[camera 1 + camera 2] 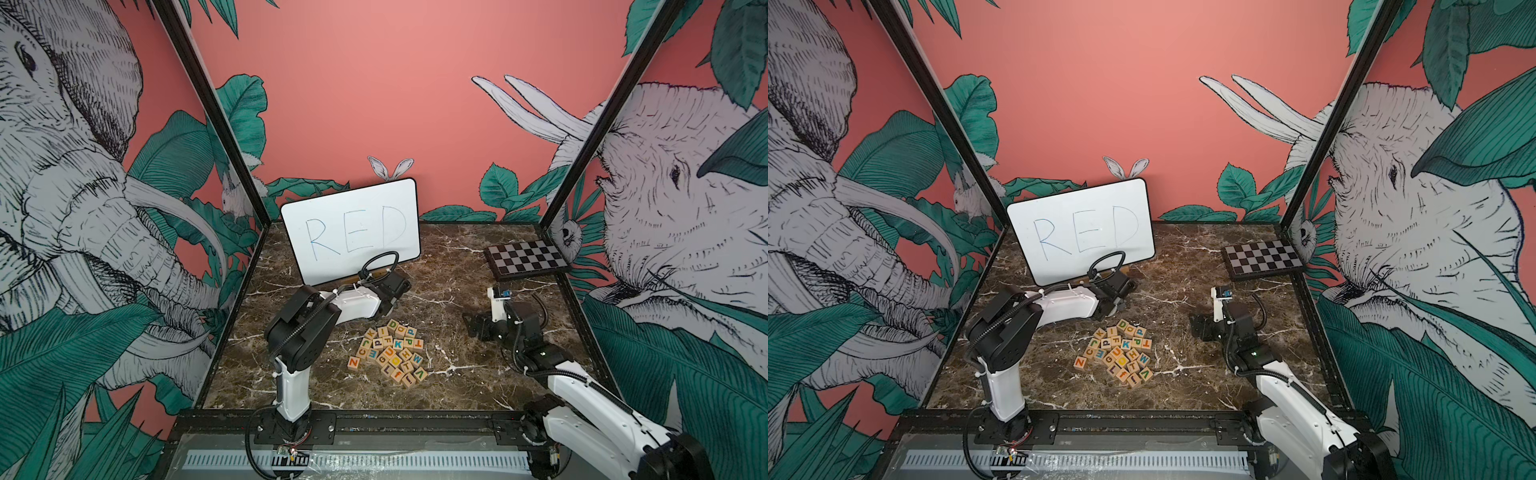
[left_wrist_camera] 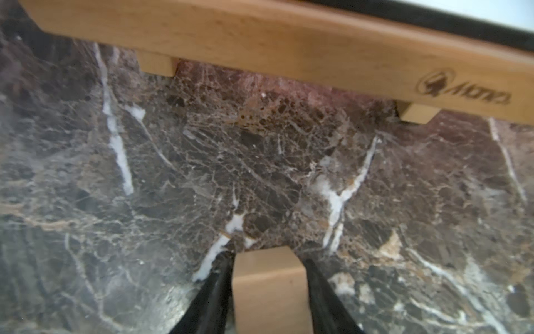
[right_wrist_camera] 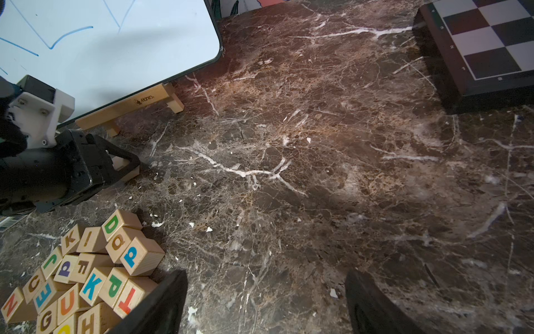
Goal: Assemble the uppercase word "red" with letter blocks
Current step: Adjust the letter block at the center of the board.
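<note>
Marble tabletop (image 1: 457,365) held the heap of letter blocks (image 1: 388,353) near its middle, with the whiteboard (image 1: 351,228) on its wooden stand (image 2: 289,43) behind and the checkered board (image 1: 525,259) well apart at the far right. My left wrist camera showed the left gripper (image 2: 267,257) clamped on one block (image 2: 268,289) just before that stand, its letter unseen, where both top views hid the fingertips. I saw the right gripper (image 3: 265,277) beside the heap, fingers wide apart, empty.
</note>
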Motion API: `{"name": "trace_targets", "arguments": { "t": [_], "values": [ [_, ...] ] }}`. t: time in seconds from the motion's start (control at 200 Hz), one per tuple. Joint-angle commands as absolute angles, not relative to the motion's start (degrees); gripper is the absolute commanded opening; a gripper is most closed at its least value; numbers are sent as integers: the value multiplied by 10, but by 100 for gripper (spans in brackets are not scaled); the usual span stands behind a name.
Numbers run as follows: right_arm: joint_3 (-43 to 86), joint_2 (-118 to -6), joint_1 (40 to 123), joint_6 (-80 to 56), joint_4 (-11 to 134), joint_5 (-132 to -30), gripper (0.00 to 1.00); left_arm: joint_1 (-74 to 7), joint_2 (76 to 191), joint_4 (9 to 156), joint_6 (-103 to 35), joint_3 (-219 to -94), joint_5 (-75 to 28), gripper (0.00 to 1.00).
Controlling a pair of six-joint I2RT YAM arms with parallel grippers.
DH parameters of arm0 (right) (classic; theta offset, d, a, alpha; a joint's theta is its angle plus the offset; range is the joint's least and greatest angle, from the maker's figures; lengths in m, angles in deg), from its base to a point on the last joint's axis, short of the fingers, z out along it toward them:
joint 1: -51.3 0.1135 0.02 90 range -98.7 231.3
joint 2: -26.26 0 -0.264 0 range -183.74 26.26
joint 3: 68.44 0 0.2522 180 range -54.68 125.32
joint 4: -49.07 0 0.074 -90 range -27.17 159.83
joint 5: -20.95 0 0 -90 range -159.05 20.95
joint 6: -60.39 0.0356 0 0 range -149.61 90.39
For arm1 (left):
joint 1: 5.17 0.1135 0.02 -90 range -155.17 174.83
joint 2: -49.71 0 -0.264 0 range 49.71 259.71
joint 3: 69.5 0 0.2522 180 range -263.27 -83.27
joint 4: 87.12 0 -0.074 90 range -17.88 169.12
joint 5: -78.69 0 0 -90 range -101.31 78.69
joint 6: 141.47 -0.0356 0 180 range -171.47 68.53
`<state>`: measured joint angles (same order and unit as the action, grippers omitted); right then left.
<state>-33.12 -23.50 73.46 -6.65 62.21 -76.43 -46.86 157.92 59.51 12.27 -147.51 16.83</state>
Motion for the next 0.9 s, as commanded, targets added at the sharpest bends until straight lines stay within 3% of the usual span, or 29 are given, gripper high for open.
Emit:
{"name": "trace_targets", "arguments": {
  "t": [0.0, 0.33, 0.51, 0.895],
  "values": [
    [-340, -228, 738, -61, 607, -764, 85, -466, 1569, 539, 100, -1503, 191, 36],
    [-340, -215, 738, -60, 612, -766, 86, -466, 1589, 266, -70, -1589, 286, 27],
    [-340, -213, 738, -58, 610, -770, 86, -466, 1609, 133, -64, -1592, 391, 28],
    [-340, -210, 738, -57, 609, -773, 86, -466, 1704, 93, -42, -1628, 445, 30]
  ]
}}
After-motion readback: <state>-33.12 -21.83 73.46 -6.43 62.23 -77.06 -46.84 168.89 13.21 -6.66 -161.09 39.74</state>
